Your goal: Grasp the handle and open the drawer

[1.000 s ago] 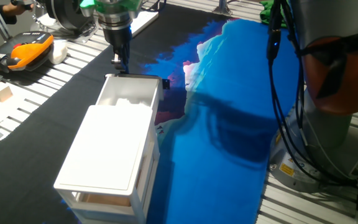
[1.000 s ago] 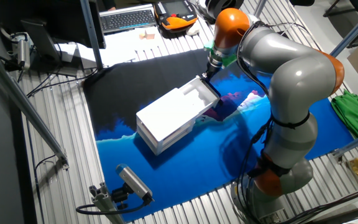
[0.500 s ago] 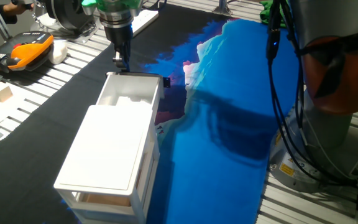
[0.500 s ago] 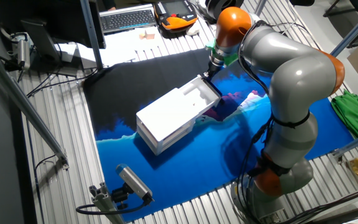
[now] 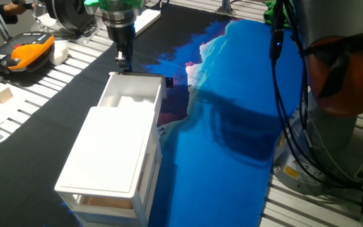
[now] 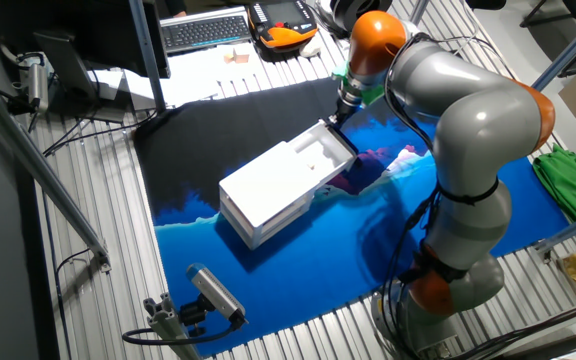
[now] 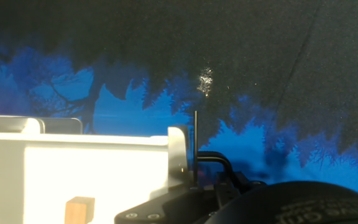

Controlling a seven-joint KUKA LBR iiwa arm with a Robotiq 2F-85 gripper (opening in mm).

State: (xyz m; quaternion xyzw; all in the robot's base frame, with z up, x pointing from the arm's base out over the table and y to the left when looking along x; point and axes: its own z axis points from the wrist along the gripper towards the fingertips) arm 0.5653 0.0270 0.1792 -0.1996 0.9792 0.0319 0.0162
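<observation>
1. The claw (image 5: 124, 61) sits at the top left of one fixed view, right at the front of the drawer (image 5: 130, 96).
2. It looks clenched on the handle (image 7: 196, 146), but I cannot tell for sure.
3. The drawer is already pulled out.
4. Next, I think it should pull straight and slowly.

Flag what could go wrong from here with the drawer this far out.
The drawer is already pulled well out of the white unit; pulling further might slide it free or drag the light unit along the cloth. The gripper sits at the thin handle, so it could slip off. A small wooden block inside the drawer may shift.
</observation>
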